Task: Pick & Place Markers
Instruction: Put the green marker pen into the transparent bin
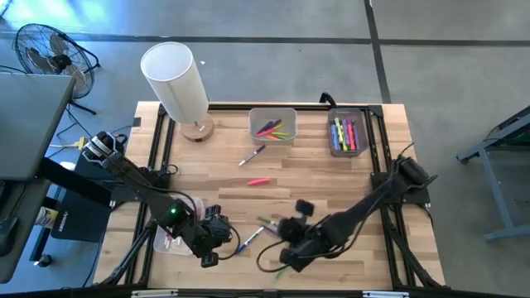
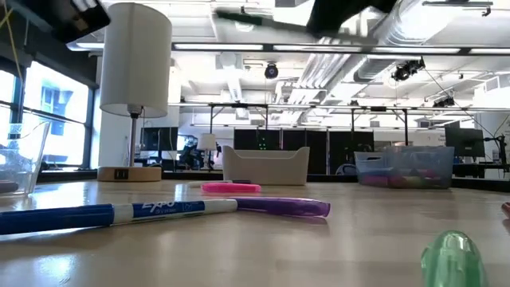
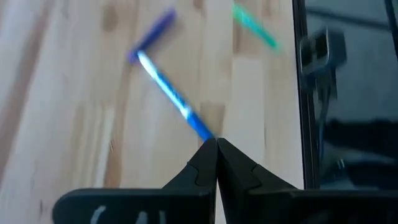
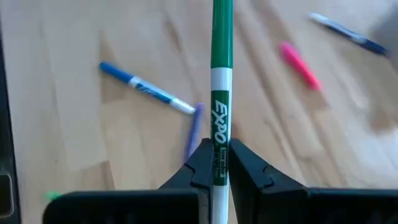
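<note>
Markers loose: five; right gripper (image 4: 216, 163) clamps one green marker (image 4: 220, 81).

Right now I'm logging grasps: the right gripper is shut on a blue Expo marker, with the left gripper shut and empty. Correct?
Not quite. The right gripper is shut on a green Expo marker, not a blue one, as the right wrist view shows. The blue marker lies on the table. The left gripper is shut and empty.

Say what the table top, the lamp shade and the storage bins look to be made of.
Table top: pale jointed wood strips with visible grain, smooth and likely sealed. Lamp shade: matte white, probably fabric or paper; unclear. Storage bins: see-through, glossy, apparently plastic, since the markers inside show through.
</note>
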`<state>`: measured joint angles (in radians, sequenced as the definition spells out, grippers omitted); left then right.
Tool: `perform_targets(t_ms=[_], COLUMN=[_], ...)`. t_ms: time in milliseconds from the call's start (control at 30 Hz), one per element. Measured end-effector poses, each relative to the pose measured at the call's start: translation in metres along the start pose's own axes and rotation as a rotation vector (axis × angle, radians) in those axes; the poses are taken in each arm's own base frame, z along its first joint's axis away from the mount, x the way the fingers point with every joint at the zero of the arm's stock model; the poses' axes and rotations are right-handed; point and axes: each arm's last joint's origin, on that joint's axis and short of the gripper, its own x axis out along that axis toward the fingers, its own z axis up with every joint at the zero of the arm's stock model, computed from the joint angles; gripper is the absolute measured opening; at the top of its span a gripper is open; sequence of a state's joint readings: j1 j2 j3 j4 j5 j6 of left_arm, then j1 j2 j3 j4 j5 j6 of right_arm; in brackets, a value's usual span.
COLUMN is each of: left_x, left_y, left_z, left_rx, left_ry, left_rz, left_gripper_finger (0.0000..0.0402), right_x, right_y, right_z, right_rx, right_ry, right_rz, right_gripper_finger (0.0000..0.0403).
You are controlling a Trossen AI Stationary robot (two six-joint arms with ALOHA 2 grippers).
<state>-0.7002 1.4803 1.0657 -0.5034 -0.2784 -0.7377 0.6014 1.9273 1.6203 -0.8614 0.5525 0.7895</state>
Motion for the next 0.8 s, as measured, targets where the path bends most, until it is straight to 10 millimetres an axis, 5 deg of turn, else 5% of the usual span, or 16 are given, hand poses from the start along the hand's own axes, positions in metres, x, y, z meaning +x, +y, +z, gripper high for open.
perform_targets(t_ms=[200,300,533,800], left_x=[0.003,0.008,0.013,-0.005], left_y=[0.009,0.027,0.06,0.088], left_z=[0.02,0.035,0.077,0.13], left_rx=[-0.08,-0.188,-0.251,-0.284], left_ry=[-0.164,-0.175,-0.251,-0.677], left_rz=[0.057,0.062,-0.11,-0.229], left_gripper_finger=[0.0008,0.0024,0.0105,0.0219], right_x=[-0.059,-0.073,-0.068,-0.054], right_y=[-0.023,-0.039,-0.08,-0.121], right_z=[-0.008,-0.029,-0.074,-0.072], right_rx=[0.106,0.162,0.389,0.455], right_ry=[-0.127,-0.173,-0.371,-0.806], right_rz=[-0.133,-0.125,0.158,0.456], right_gripper_finger=[0.0026,0.0026,0.0026,0.0025])
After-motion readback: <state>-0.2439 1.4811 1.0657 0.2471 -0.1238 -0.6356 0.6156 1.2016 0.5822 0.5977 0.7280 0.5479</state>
